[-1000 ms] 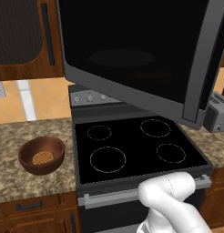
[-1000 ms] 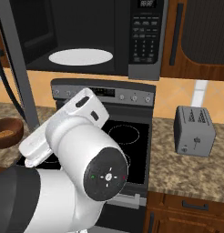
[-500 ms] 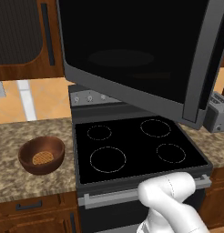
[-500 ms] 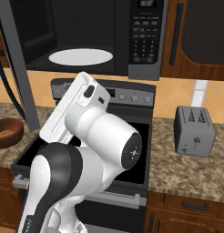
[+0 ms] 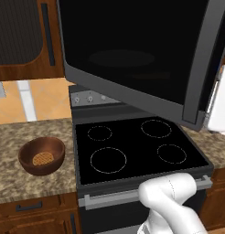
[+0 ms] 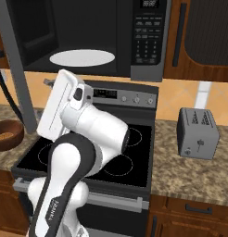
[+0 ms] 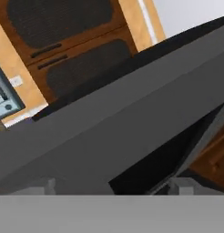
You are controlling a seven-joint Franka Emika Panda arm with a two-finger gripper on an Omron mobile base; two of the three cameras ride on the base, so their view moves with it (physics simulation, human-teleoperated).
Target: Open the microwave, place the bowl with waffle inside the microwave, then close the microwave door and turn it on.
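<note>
1. The arm [image 6: 88, 139] is made of glossy white rounded shells, fat and tube-like.
2. Dark grey bands sit between the shells at the joints, one curving along the shell at about 7 o'clock in the right base view.
3. Small grey lettering runs down the lowest white shell.
4. A flat white slab-shaped link carries a small dark round spot at its 2 o'clock corner.
</note>
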